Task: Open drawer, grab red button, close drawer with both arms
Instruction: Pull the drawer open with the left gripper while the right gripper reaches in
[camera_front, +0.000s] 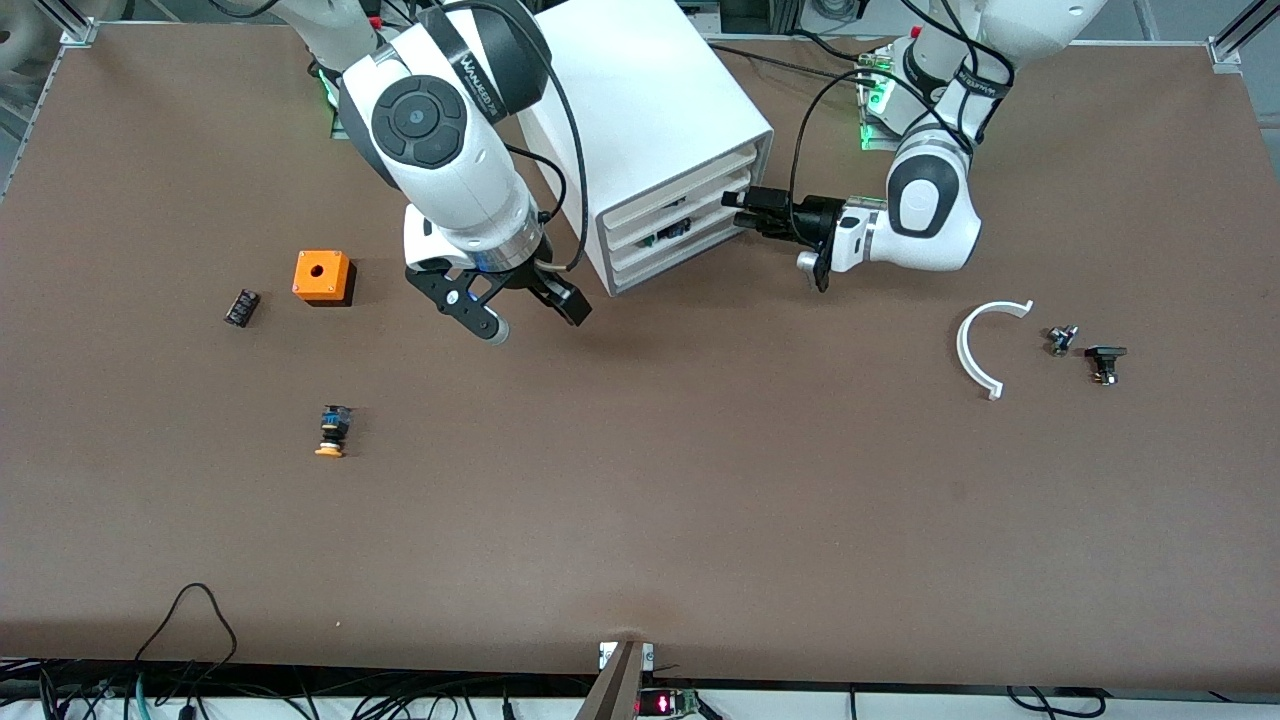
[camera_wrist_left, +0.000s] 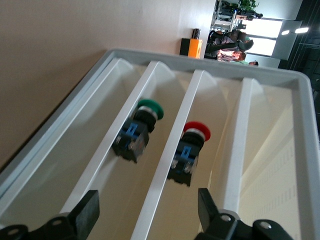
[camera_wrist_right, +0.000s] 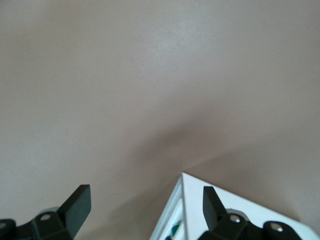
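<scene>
The white drawer cabinet (camera_front: 650, 110) stands toward the robots' side of the table. My left gripper (camera_front: 745, 212) is open right at its drawer fronts, level with the middle drawers. In the left wrist view the open left gripper (camera_wrist_left: 147, 207) looks into the drawers. The red-capped button (camera_wrist_left: 192, 150) lies in one drawer and a green-capped button (camera_wrist_left: 140, 130) in the one beside it, both apart from the fingers (camera_wrist_left: 85, 210). My right gripper (camera_front: 530, 318) is open and empty over the table beside the cabinet. The right wrist view shows it (camera_wrist_right: 145, 200) over a cabinet corner (camera_wrist_right: 200, 200).
Toward the right arm's end lie an orange box with a hole (camera_front: 322, 276), a small black part (camera_front: 241, 307) and an orange-yellow capped button (camera_front: 331, 432). Toward the left arm's end lie a white curved piece (camera_front: 985, 345) and two small parts (camera_front: 1062, 340), (camera_front: 1104, 363).
</scene>
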